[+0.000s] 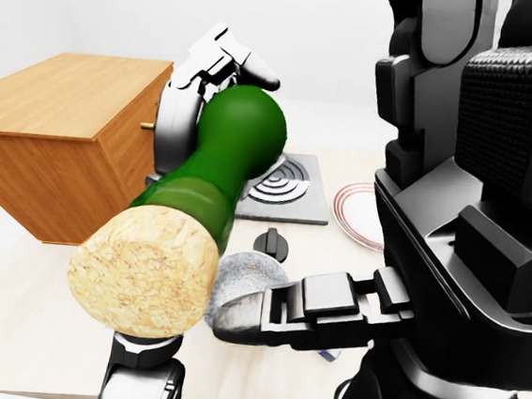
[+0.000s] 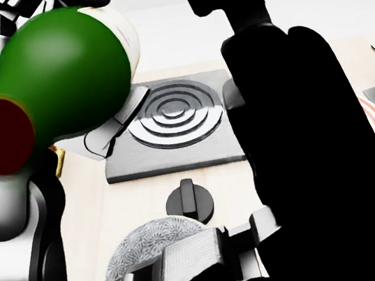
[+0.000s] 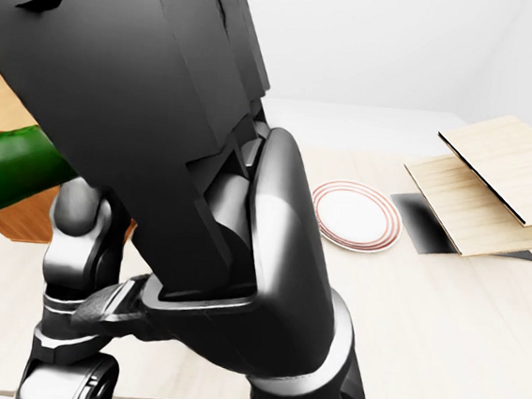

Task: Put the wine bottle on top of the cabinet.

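Observation:
The green wine bottle (image 1: 223, 158) is held up close to the cameras, lying tilted with its cork (image 1: 143, 270) pointing at the left-eye view. My left hand (image 1: 224, 68) is shut round the bottle's wide end, near the top of that view. The wooden cabinet (image 1: 56, 132) stands to the left of the bottle, its flat top lower than the bottle's held end. My right hand (image 1: 236, 315) is open, its fingers stretched leftward below the bottle and over a grey patterned bowl (image 2: 153, 241). My dark right arm hides much of the right-eye and head views.
A grey burner plate (image 2: 174, 125) with concentric rings lies on the light table, with a black knob (image 2: 189, 200) below it. A red-rimmed white plate (image 3: 354, 216) sits to its right. Tilted wooden boards (image 3: 494, 179) stand at the right of the right-eye view.

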